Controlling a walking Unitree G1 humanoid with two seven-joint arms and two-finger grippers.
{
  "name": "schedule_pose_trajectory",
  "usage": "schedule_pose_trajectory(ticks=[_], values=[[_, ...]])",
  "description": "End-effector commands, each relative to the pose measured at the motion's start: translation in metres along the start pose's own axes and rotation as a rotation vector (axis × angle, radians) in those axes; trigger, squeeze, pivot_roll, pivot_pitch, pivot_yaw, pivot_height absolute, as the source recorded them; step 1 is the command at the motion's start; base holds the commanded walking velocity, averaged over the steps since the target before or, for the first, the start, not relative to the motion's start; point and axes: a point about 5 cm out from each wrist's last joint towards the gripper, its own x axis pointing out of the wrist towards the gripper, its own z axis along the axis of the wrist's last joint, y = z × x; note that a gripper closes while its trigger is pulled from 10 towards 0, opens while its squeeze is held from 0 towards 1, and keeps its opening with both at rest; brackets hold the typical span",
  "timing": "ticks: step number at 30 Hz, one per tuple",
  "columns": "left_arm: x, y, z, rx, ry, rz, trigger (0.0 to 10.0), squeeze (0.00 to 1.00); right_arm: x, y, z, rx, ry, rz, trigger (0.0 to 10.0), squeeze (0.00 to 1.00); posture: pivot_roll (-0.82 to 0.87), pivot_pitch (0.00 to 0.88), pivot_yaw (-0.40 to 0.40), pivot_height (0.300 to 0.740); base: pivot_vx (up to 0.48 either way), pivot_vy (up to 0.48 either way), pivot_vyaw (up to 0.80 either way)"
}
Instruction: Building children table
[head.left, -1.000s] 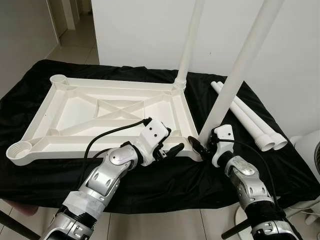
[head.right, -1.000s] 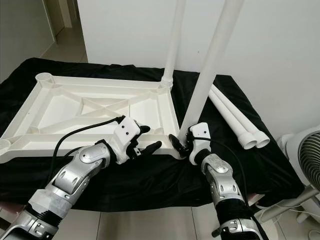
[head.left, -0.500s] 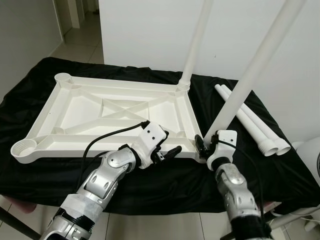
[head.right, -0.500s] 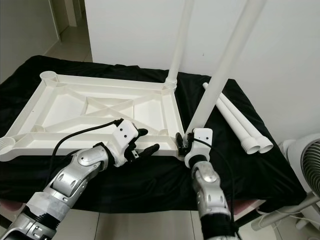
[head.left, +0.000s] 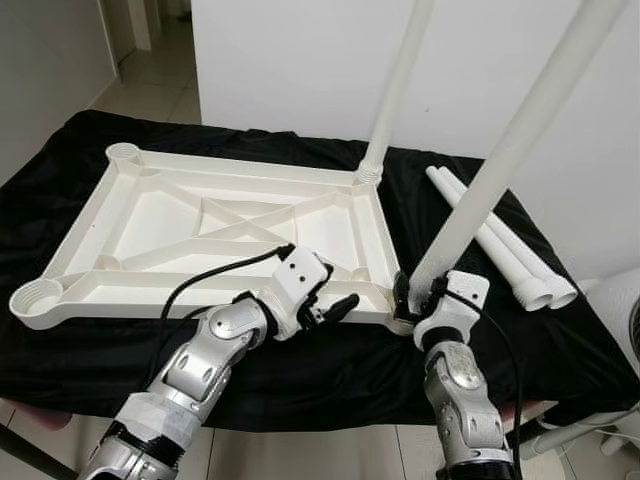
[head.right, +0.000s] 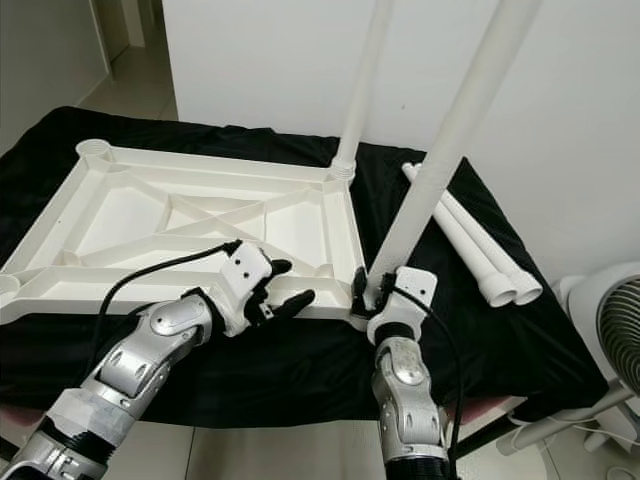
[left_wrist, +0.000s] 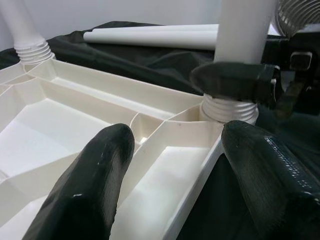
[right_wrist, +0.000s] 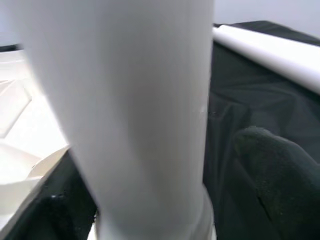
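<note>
Right gripper open around the base of a white leg, fingers either side of the tube just above its threaded end, at the near right corner of the tabletop. Leg seated in that corner socket, rising tilted toward the right. Left gripper just beside, spread wide with nothing held, hovering at the near rim of the tabletop, one fingertip over the ribbed inner tray, the other past the edge over the cloth. Tabletop upside down, flat on black cloth, ribs crossing in an X at the middle. At the far right corner, a second leg upright in its socket. Two spare legs side by side on the cloth, right of the tabletop. Behind, a white wall.
</note>
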Motion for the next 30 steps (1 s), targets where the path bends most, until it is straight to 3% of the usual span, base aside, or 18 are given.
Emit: schedule_pose_trajectory(ticks=[1, 2, 3, 8, 11, 17, 18, 19, 25, 30], values=[[0.001, -0.006, 0.003, 0.008, -0.007, -0.092, 10.0, 0.0, -0.001, 0.002, 0.002, 0.001, 0.015, 0.086, 10.0, 1.0, 0.04, 0.0, -0.113, 0.74, 0.0, 0.0, 0.0], [0.001, -0.006, 0.003, 0.008, -0.007, -0.092, 10.0, 0.0, -0.001, 0.002, 0.002, 0.001, 0.015, 0.086, 10.0, 1.0, 0.04, 0.0, -0.113, 0.74, 0.0, 0.0, 0.0], [0.001, -0.007, 0.003, 0.009, -0.007, -0.094, 10.0, 0.0, 0.0, -0.001, 0.005, -0.016, 0.024, 0.151, 10.0, 0.0, 0.04, 0.0, -0.115, 0.74, 0.0, 0.0, 0.0], [0.0, -0.007, 0.004, 0.01, -0.007, -0.097, 10.0, 0.0, 0.002, -0.013, 0.01, -0.109, 0.056, 0.315, 10.0, 0.0, 0.04, 0.0, -0.114, 0.74, 0.0, 0.0, 0.0], [-0.001, -0.005, 0.004, 0.012, -0.004, -0.093, 10.0, 0.0, 0.009, -0.023, 0.015, -0.23, 0.043, 0.43, 10.0, 0.0, 0.03, 0.012, -0.112, 0.74, 0.0, 0.0, 0.0], [0.0, -0.001, 0.003, -0.004, -0.006, -0.078, 10.0, 0.0, 0.022, -0.032, 0.016, -0.299, 0.062, 0.52, 10.0, 0.0, 0.03, 0.016, -0.108, 0.74, 0.0, 0.0, 0.0], [0.001, -0.001, 0.004, -0.006, -0.009, -0.077, 10.0, 0.0, 0.024, -0.032, 0.015, -0.293, 0.076, 0.534, 3.3, 0.0, 0.03, 0.019, -0.112, 0.74, 0.0, 0.0, 0.0], [0.002, -0.002, 0.005, -0.008, -0.013, -0.078, 10.0, 0.0, 0.025, -0.032, 0.014, -0.278, 0.083, 0.548, 0.0, 0.0, 0.03, 0.018, -0.112, 0.74, 0.0, 0.0, 0.0], [0.003, -0.004, 0.005, -0.015, -0.014, -0.089, 10.0, 0.0, 0.021, -0.035, 0.002, -0.259, 0.147, 0.606, 0.0, 0.0, 0.03, 0.027, -0.111, 0.74, 0.0, 0.0, 0.0], [0.003, -0.003, 0.005, -0.011, -0.012, -0.09, 10.0, 0.0, 0.018, -0.039, -0.005, -0.241, 0.169, 0.586, 0.0, 0.0, 0.02, 0.03, -0.108, 0.74, 0.0, 0.0, 0.0]])
